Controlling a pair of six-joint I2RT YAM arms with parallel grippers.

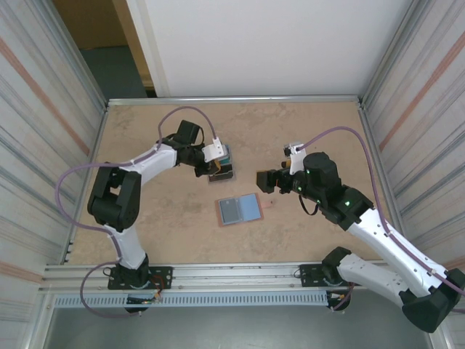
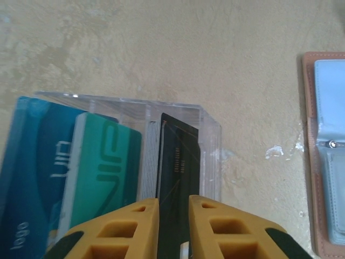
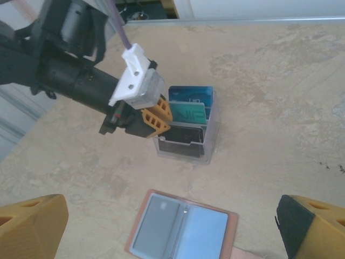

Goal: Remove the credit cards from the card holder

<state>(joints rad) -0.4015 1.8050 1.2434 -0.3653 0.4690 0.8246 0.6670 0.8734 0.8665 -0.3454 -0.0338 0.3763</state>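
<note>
- Left gripper [image 2: 173, 202] points down into a clear box [image 2: 212, 141], its yellow fingers [image 2: 135, 224] a narrow gap apart with a dark card [image 2: 180, 156] standing between them. Cannot tell whether the pads press the card or only flank it.
- Two more cards stand in the same box: a green card [image 2: 102, 167] beside the dark one, and a blue card [image 2: 32, 178] at the far left of the left wrist frame.
- In the overhead frame the box sits just left of centre.
- Wallet [image 1: 238, 209] lies open and flat on the table [image 1: 145, 131], centre of the overhead frame, below the box and apart from it. Blue-grey inside faces up, pink rim around it.
- Right gripper [image 1: 263, 181] is right of centre, jaws spread wide with nothing between them, facing the box and wallet.
</note>
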